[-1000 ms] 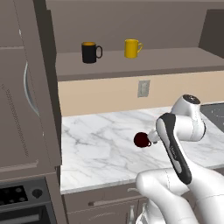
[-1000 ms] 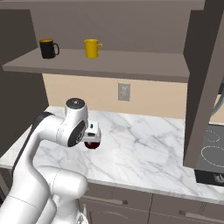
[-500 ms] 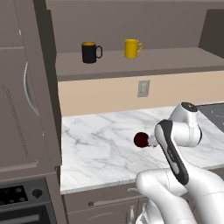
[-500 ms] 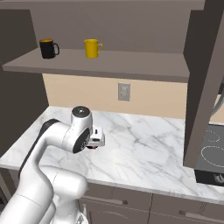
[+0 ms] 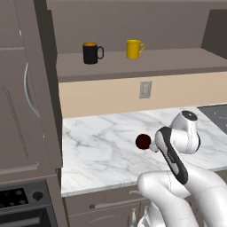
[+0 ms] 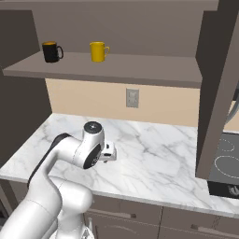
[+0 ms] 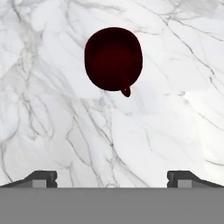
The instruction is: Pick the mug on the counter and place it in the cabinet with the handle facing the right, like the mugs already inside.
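Kitchen backdrop as I see it from the base cameras.

I see a beige wall point(image 6: 84, 95) with a grey outlet plate point(image 6: 132, 98) (mid-wall), an oven with dark knobs point(image 5: 22, 199) at my lower left, and a black stovetop point(image 6: 226, 165) on the right side.
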Robot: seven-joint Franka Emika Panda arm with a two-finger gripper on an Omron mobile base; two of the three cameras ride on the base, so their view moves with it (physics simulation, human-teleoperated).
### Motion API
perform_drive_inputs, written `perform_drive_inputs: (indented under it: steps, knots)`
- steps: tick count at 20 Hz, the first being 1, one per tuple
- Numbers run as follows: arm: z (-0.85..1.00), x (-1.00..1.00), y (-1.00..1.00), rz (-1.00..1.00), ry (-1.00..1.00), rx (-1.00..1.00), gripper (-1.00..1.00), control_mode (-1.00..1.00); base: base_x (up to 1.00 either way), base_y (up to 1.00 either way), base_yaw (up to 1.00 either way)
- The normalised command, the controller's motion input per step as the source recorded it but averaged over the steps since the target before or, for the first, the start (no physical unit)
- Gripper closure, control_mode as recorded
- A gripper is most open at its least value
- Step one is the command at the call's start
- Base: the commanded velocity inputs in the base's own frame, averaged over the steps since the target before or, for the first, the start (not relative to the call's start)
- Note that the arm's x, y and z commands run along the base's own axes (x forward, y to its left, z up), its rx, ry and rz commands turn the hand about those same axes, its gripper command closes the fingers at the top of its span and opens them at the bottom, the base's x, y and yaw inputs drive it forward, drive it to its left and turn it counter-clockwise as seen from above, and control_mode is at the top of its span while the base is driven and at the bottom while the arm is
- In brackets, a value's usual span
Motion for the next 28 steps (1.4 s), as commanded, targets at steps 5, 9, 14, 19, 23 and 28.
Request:
perform_drive_inputs:
  steps: [5,9,14,19,23,28]
  knots:
    - [-0.16,0.23,-0.01,0.00,0.00,0.00,-1.00,-1.00,0.00,0.00,0.00]
    - [-0.04,0.25,0.00,0.00,0.00,0.00,-1.00,-1.00,0.00,0.00,0.00]
    - [-0.11,0.23,0.00,0.00,0.00,0.00,-1.00,-1.00,0.00,0.00,0.00]
    - [-0.25,0.19,0.00,0.01,0.00,0.00,-1.00,-1.00,0.00,0.00,0.00]
    - [-0.26,0.20,0.00,0.01,0.00,0.00,-1.00,-1.00,0.00,0.00,0.00]
    - [-0.12,0.22,0.00,0.01,0.00,0.00,-1.00,-1.00,0.00,0.00,0.00]
